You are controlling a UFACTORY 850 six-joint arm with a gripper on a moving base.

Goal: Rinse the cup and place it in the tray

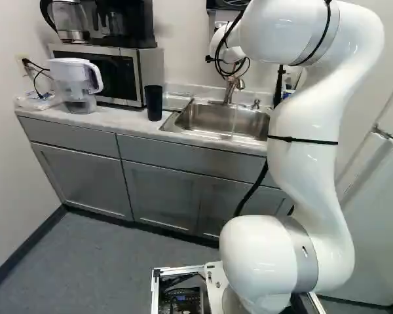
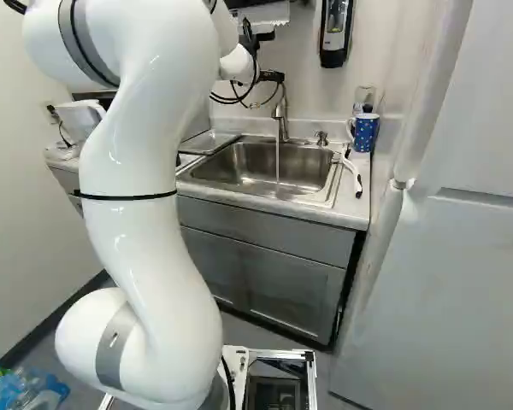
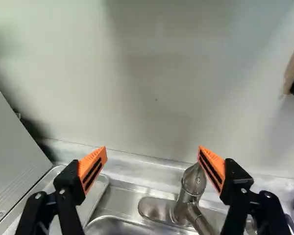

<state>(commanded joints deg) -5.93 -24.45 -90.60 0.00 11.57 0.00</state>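
My gripper is at the faucet, facing the wall, in the right base view. In the wrist view the gripper stands open, nothing held; the faucet rises just beyond one finger. Water runs from the faucet into the sink. A dark cup stands upright on the counter between microwave and sink. A blue dotted mug stands at the sink's other side. The flat metal tray lies beside the basin, on the dark cup's side.
A water pitcher and microwave stand on the counter, a coffee maker on top. Near the mug are a white-handled brush and a clear glass. A soap dispenser hangs above; a white refrigerator is beside the counter.
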